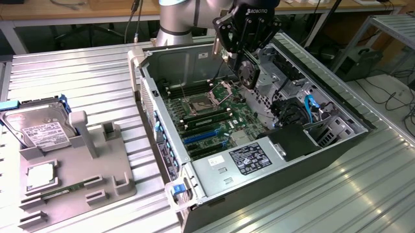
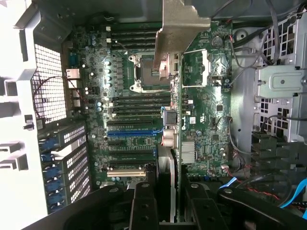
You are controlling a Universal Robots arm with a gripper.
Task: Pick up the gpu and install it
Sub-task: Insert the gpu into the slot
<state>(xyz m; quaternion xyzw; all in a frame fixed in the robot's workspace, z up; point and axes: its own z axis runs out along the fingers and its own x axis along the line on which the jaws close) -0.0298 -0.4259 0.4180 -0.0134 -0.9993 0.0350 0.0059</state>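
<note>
My gripper [image 1: 241, 51] hangs over the open computer case [image 1: 337, 109], shut on the gpu [image 1: 248, 74]. The black card is held on edge with its fan facing the exterior camera, a little above the motherboard [image 1: 214, 121] near the processor socket. From the wrist view the gpu [image 2: 168, 153] appears edge-on between my two black fingers [image 2: 144, 206], and its silver bracket [image 2: 180, 33] points toward the camera. The blue expansion slot [image 2: 132, 132] lies on the board beside the card's edge, apart from it.
A grey fixture tray [image 1: 116, 179] on the exterior view's left holds a hard drive [image 1: 39, 128], a processor [image 1: 40, 174] and a memory stick [image 1: 65, 189]. Inside the case, blue and black cables crowd the right side.
</note>
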